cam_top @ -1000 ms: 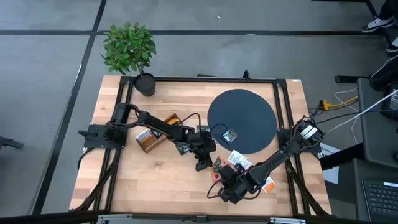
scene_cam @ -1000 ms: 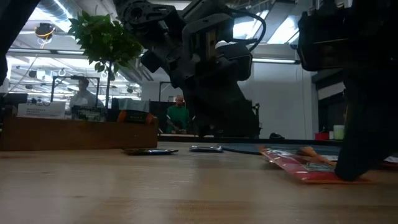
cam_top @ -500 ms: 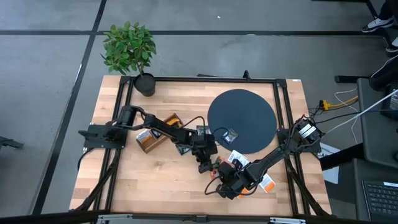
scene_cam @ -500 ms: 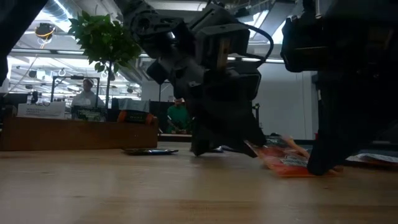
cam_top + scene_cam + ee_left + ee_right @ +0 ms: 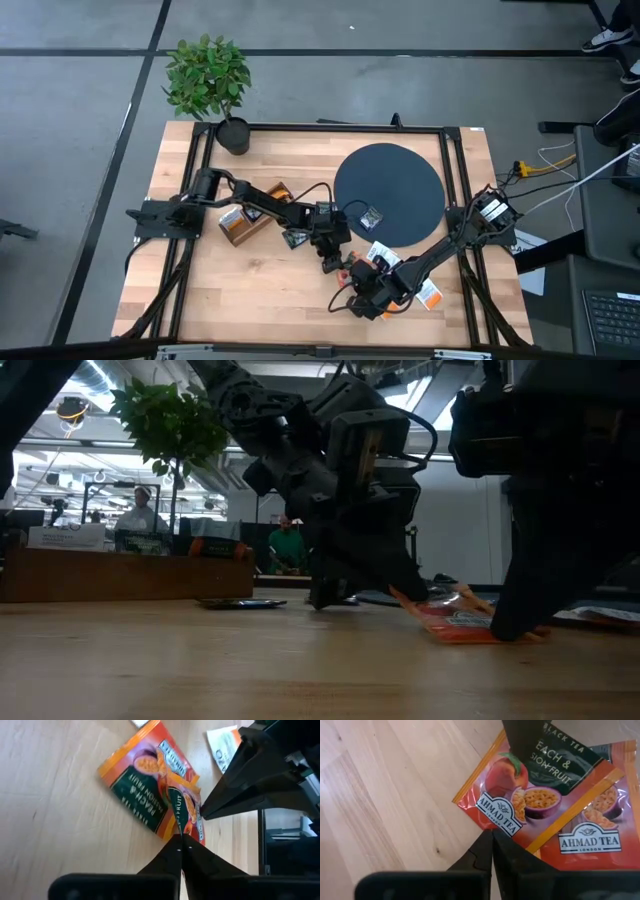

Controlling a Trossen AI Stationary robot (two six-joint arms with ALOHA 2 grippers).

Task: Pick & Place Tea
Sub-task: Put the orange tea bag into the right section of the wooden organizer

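Two overlapping red-orange tea sachets lie on the wooden table near its front middle. My left gripper reaches them from the left and is shut on the upper sachet. My right gripper comes from the right, shut, with its tips at the sachets' other side. Another sachet lies on the dark round disc. White sachets with orange bands lie flat beside the disc, and a dark one lies under the left arm. My left gripper pinches the upper red-orange sachet by its edge between its two fingertips, slanting down from the table's left. That end of the sachet is raised off the wood, and the sachet slopes down toward the right gripper. My right gripper sets its shut fingertips on the edge of a red-orange sachet, slanting down from the right. That end of the sachet stays on the table. Whether the fingers pinch the edge or only press on it, I cannot tell.
A brown wooden divided box stands at the left under the left arm. A potted plant is at the far left corner. One more white sachet lies by the right arm. In the low view, people show in the room behind.
My left gripper has gone down and toward the near edge onto the red-orange sachets, rolling a little. The end of the sachet under it now stands raised off the wood, while the end at the right gripper stays down.
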